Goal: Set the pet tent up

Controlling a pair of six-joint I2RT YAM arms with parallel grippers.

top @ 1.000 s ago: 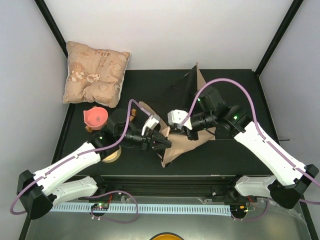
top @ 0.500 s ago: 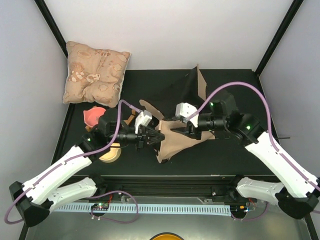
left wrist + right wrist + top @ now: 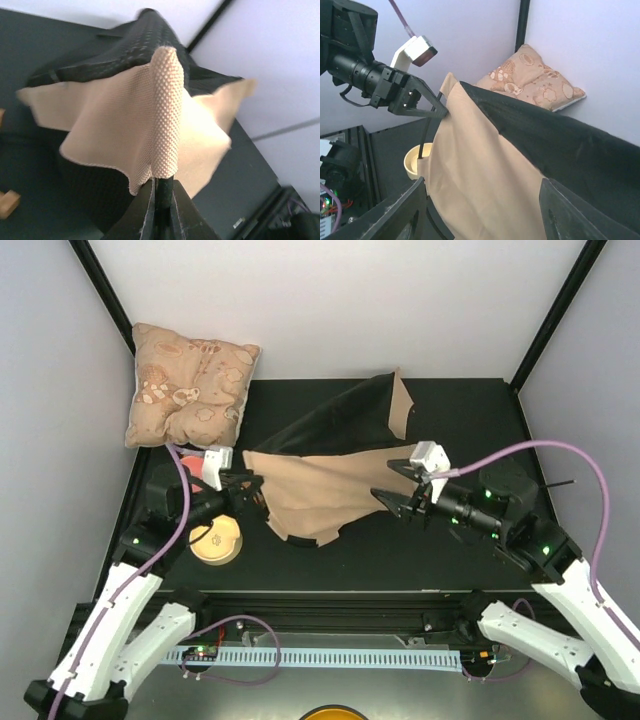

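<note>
The pet tent is tan fabric with black lining, stretched out above the black table between my two grippers. My left gripper is shut on the end of a thin black pole where it enters the tan sleeve. It also shows in the right wrist view, at the tent's left corner. My right gripper is wide open at the tent's right edge. In the right wrist view the tan fabric hangs between its spread fingers.
A puffy beige patterned cushion lies at the back left corner. A tan bowl sits below the left gripper, with a pink bowl partly hidden behind it. Black frame posts stand at the back corners.
The arms have drawn apart, the left one leftward and the right one rightward. The bunched tent has spread wide between them. The left gripper has kept its hold on the pole.
</note>
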